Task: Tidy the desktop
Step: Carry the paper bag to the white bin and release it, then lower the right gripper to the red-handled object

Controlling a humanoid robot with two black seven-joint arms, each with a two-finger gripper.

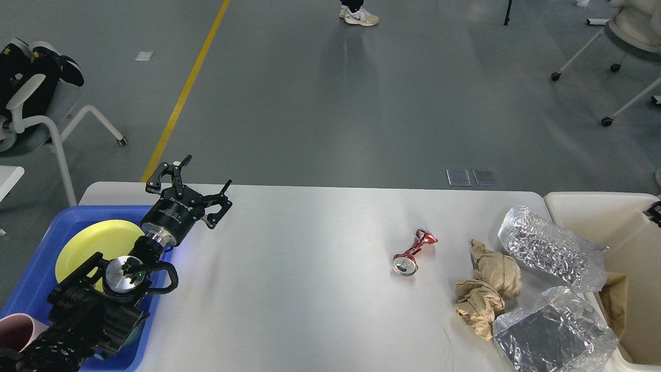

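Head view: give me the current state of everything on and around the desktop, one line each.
desktop: trash left on its right side.
left gripper: open, empty.
right gripper: only an edge visible.
red can: crushed, on its side.
brown paper wads: crumpled, touching.
foil bags: two, crinkled, lying flat.
beige bin: brown paper bag inside.
blue tray: holds yellow plate.

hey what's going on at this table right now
A two-armed robot is tidying the desktop. Its left end effector hovers open and empty near the blue tray, which holds a yellow plate. A brown paper bag lies in the beige bin. On the desktop: a crushed red can, two crumpled paper wads and two foil wrappers. Only a sliver of the right arm shows.
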